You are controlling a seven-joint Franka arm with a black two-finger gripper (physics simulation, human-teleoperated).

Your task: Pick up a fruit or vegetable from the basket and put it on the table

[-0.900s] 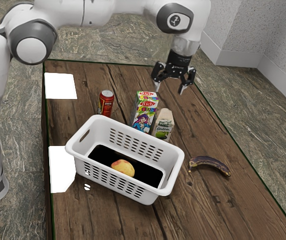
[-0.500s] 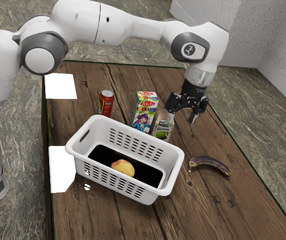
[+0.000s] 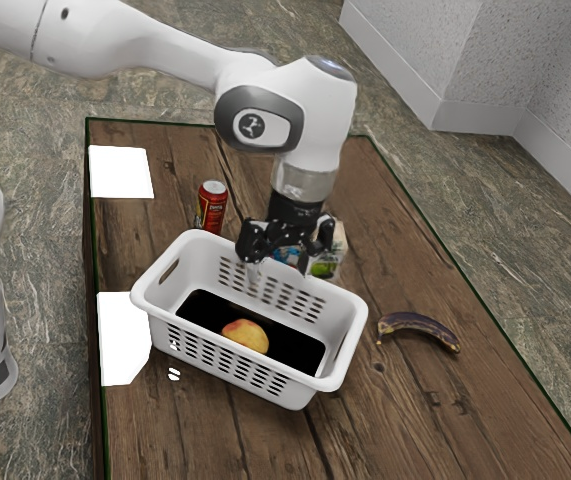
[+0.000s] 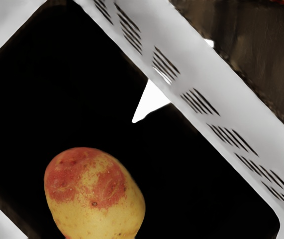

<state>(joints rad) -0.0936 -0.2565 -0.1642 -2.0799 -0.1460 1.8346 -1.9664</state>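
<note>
A white robot arm (image 3: 140, 52) reaches in from the exterior view's left, its black tool (image 3: 280, 272) pointing down over a white plastic basket (image 3: 349, 318) on a wooden tabletop (image 3: 395, 410). The tool stands wide, its two fingers apart with nothing between them. Below and apart from it, a red-and-yellow potato (image 3: 245, 337) lies inside the basket, near the middle of the black bottom (image 3: 290, 352). From above, the wrist view picks out the potato's red blush and speckled skin, clear of the basket's slotted wall (image 4: 179, 62).

To the exterior view's right of the basket, a dark-peeled banana (image 3: 420, 329) rests on the tabletop, well apart from the basket. On the basket's far side, a red can (image 3: 211, 207) stands upright toward the exterior view's left, while a carton with a green picture (image 3: 329, 262) is partly hidden behind the tool. Two bright white patches, one far (image 3: 121, 172) and one near (image 3: 122, 340), mark the tabletop's edge at the exterior view's left.
</note>
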